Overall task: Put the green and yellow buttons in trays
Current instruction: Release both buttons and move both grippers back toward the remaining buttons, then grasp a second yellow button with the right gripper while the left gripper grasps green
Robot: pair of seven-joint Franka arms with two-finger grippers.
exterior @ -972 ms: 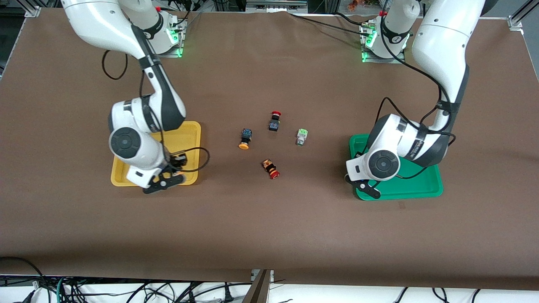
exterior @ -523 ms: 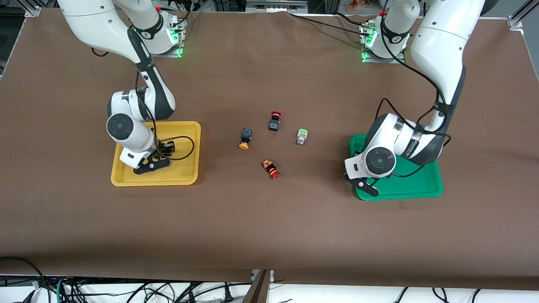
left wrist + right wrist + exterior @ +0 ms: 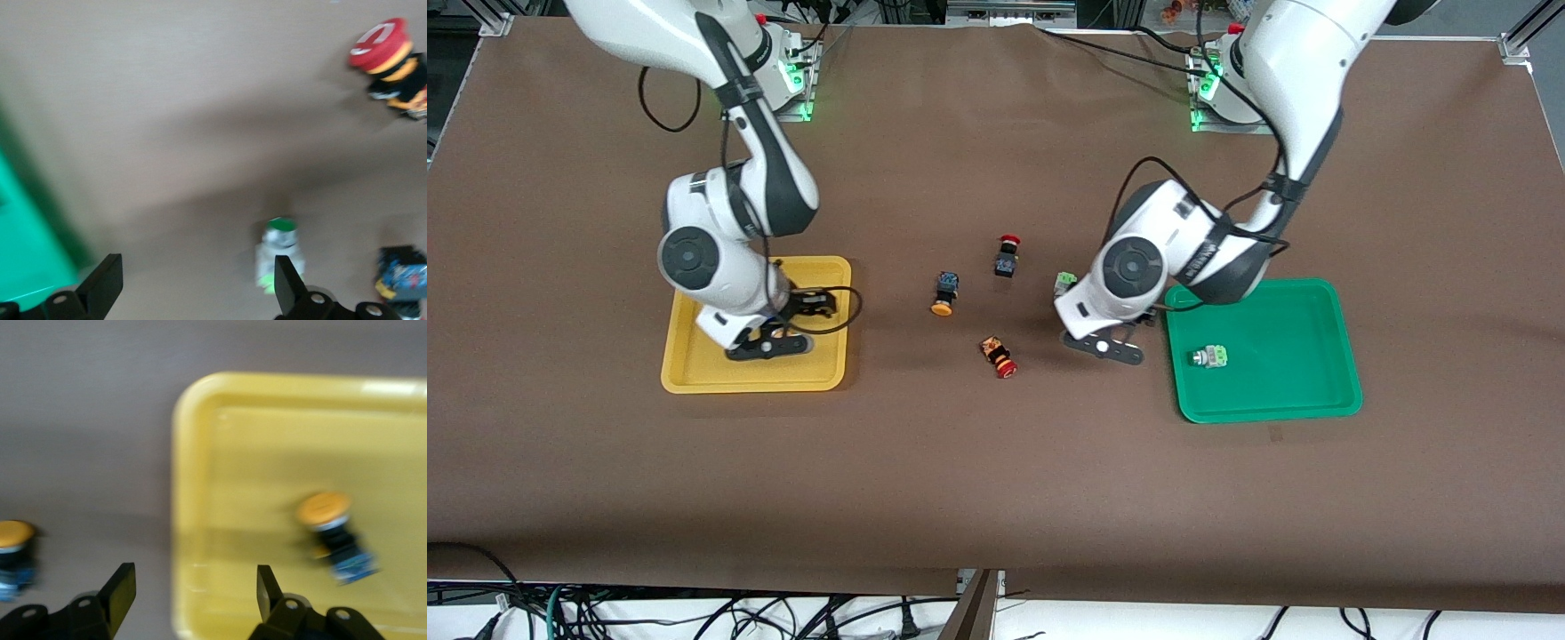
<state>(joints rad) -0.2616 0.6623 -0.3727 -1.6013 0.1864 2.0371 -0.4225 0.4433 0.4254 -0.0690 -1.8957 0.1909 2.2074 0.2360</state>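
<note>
My left gripper [image 3: 1107,347] is open and empty, low over the bare table between the green tray [image 3: 1280,396] and a pale-green button [image 3: 1064,283] that my wrist partly hides. In the left wrist view that button [image 3: 280,257] lies close to one fingertip [image 3: 287,287]. Another pale-green button [image 3: 1210,356] lies in the green tray. My right gripper [image 3: 769,342] is open and empty over the yellow tray [image 3: 818,378]. One yellow button [image 3: 330,527] lies in that tray [image 3: 280,453], hidden in the front view. The other yellow button [image 3: 943,294] lies on the table near the middle.
Two red-capped switches lie on the table: one [image 3: 1007,253] farther from the front camera than the yellow button, one [image 3: 999,356] nearer. The green tray's edge [image 3: 23,253] shows in the left wrist view. The brown mat runs wide all round.
My left arm has swung from over the green tray toward the table's middle, leaving a pale-green button in the tray. My right gripper has shifted a little over the yellow tray.
</note>
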